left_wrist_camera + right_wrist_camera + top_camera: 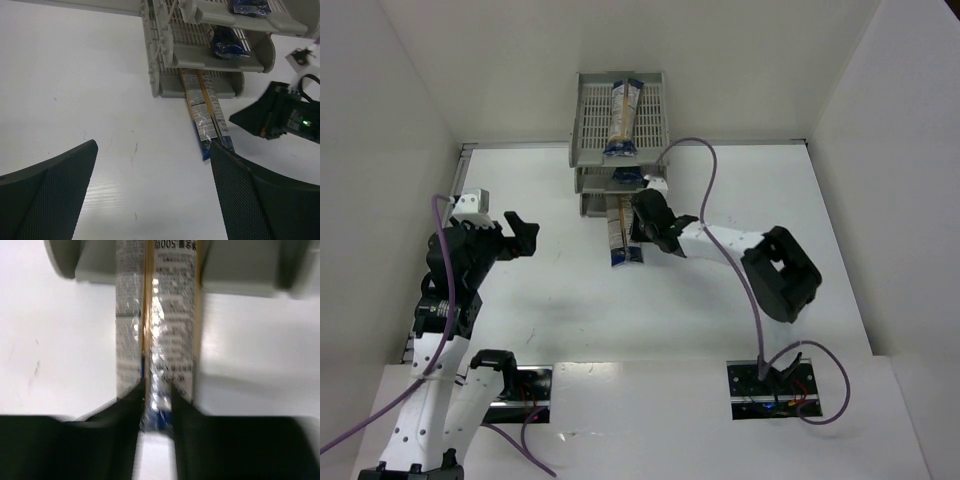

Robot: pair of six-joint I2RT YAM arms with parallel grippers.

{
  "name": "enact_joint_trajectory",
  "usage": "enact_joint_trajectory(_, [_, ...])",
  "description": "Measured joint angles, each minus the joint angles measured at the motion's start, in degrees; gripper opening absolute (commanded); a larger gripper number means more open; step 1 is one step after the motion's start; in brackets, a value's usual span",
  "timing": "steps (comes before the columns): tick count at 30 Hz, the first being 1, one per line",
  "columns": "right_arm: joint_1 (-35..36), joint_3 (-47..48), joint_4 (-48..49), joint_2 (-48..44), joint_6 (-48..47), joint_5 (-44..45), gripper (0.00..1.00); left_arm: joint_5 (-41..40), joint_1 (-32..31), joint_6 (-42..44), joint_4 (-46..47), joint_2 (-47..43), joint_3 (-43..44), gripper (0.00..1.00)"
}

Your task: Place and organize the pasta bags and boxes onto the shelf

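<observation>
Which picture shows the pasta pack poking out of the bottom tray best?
The left wrist view: the pasta pack is sharp and close, sticking out of the shelf with its blue end nearest. The top view shows it whole but tiny. The right wrist view is close but blurry.

Shelf (582, 120) at desk's (550, 300) far edge, top-tier pack (623, 115) and middle-tier pack (628, 180) lay inside, third pack (618, 232) jutted from bottom tier.

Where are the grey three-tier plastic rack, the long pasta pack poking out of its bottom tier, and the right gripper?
Grey three-tier plastic rack (590, 115): top view, top tray's slotted floor, left side.
Long blue-ended pasta pack (201, 107): left wrist view, printed middle.
Right gripper (157, 390): right wrist view, midway between fingertips.
</observation>
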Motion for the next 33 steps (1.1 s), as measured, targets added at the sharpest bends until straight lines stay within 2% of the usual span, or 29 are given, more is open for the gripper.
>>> enact_joint_trajectory(3, [1.81,-6.45,0.35,-7.28,0.0,-0.33,0.0,0.07,0.02,0.0,0.09,0.0,-0.11,1.0])
enact_joint_trajectory(9, [9.16,-14.08,2.45,-11.8,0.48,-3.06,0.0,0.48,0.02,0.0,0.11,0.02,-0.15,1.0])
enact_joint_trajectory(16, [9.35,-15.47,2.84,-4.24,1.36,-2.62,0.0,0.63,0.02,0.0,0.26,-0.09,-0.15,1.0])
enact_joint_trajectory(23, [8.98,-3.8,3.87,5.14,-1.55,3.08,0.0,0.61,0.02,0.0,0.42,-0.59,-0.17,1.0])
enact_joint_trajectory(30, [4.72,15.15,-3.45,16.7,0.98,4.57,0.0,0.5,0.31,0.0,0.66,-0.74,-0.79,1.0])
enact_joint_trajectory(33, [3.56,17.53,-6.36,17.7,0.24,6.36,0.0,0.42,0.52,0.0,0.74,-0.61,-1.07,1.0])
